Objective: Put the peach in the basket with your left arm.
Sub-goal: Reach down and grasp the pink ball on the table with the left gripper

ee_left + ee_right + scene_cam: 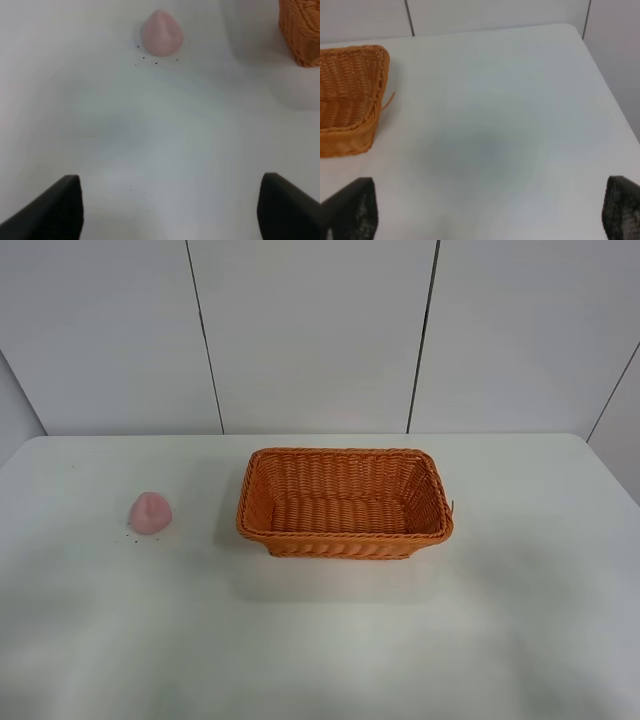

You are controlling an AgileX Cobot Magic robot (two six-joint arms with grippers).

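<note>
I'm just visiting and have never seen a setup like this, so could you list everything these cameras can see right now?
peach: one, pale pink, on the table to the left of the basket and apart from it
basket: one, orange wicker, near the middle of the table, nothing in it
specks: a few, dark, on the table beside the peach
table: one, white, bearing everything else
wall panels: several, white with dark seams, behind the table
left gripper: one, black, open, above bare table and short of the peach
right gripper: one, black, open, above bare table on the basket's right side
</note>
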